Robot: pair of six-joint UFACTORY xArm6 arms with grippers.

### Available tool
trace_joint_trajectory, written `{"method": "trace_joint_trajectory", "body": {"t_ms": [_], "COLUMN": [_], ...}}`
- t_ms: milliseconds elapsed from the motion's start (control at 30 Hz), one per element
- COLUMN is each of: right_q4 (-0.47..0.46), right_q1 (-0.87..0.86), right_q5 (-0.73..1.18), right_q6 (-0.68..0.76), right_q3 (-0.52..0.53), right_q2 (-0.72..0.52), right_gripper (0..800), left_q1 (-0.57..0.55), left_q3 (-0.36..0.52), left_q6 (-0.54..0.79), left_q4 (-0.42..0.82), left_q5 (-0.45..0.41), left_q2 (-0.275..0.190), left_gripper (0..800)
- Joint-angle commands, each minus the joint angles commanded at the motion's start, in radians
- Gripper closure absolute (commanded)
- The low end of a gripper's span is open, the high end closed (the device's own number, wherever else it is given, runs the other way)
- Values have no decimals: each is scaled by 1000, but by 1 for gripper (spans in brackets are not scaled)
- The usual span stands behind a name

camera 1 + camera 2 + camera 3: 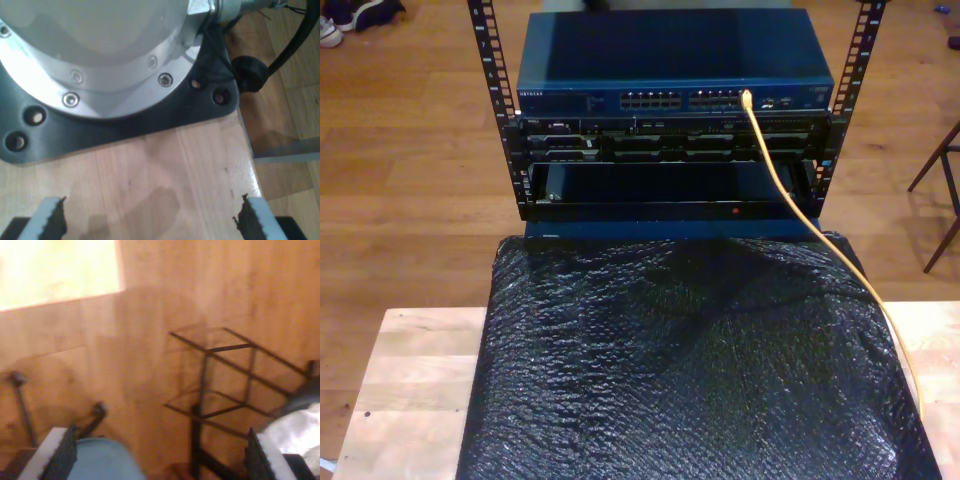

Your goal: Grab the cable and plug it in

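running from a port in the blue network switch point(675, 62) at the top of the rack point(670, 130), the cable point(790, 195) is showing yellow-orange in the exterior view, its end sitting in the port row toward that view's right. from there it is dropping down across the front of the rack, trailing over the black bubbly sheet point(690, 370) and heading off toward the exterior view's lower right edge. the sheet is lying on the pale wooden surface point(405, 385), which is showing bare on both sides of it.

my first gripper point(150, 220) is hanging with its jaws spread wide and holding nothing, looking down on a light wooden surface beside a round metal arm base point(100, 55) on a dark bolted plate point(125, 125); a thick black lead point(295, 40) is curving away past the edge toward the wooden floor point(290, 115).

my second gripper point(160, 455) is also sitting with its jaws spread and nothing between them, facing the wooden floor, where a black wire frame point(225, 390) is standing; the picture is blurred.
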Motion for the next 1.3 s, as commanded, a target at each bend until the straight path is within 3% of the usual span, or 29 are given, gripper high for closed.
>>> {"method": "trace_joint_trajectory", "body": {"t_ms": [233, 567, 800, 1300], "right_q4": [-23, -259, -405, -411], "right_q1": [-173, -350, -407, -615], "right_q5": [192, 416, 453, 450], "right_q6": [-192, -241, -270, -508], "right_q3": [21, 54, 121, 282], "right_q2": [-52, -121, -158, -195], "right_gripper": [4, 4, 3, 3], "left_q1": [0, 0, 0, 0], "left_q3": [0, 0, 0, 0], "left_q6": [0, 0, 0, 0], "left_q4": [0, 0, 0, 0], "left_q5": [0, 0, 0, 0], "left_q2": [-2, -2, -2, -2], "left_gripper": [0, 0, 0, 0]}}
